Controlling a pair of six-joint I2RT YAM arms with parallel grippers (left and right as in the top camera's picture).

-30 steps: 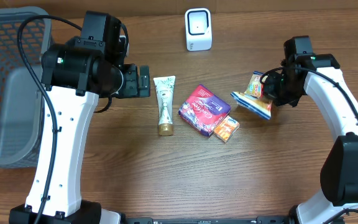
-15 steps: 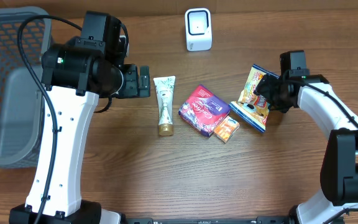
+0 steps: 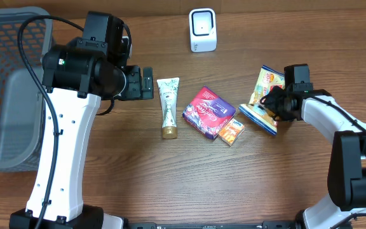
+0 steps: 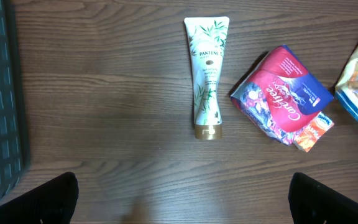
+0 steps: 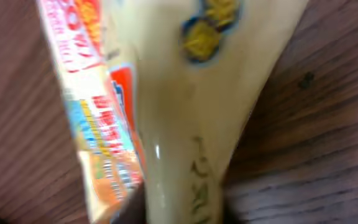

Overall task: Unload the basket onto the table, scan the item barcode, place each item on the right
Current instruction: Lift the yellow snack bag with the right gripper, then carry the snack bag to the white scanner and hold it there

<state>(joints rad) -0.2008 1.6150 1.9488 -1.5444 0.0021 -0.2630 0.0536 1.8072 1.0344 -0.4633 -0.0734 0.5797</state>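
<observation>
Snack packet [image 3: 265,86] tips more upright than before, right claw [image 3: 274,102] clamped on it; scanner [image 3: 203,30] far beyond claw, scan pending.

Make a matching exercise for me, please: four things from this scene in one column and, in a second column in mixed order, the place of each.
Things
1. white scanner
2. shampoo tube
3. small orange box
4. snack bag

Places
A. in the right gripper
B. close beside the red pack, at its near right corner
C. alone, farthest from the robot
D. lying flat, left of the red pack

Pairs: 1-C, 2-D, 3-B, 4-A
</observation>
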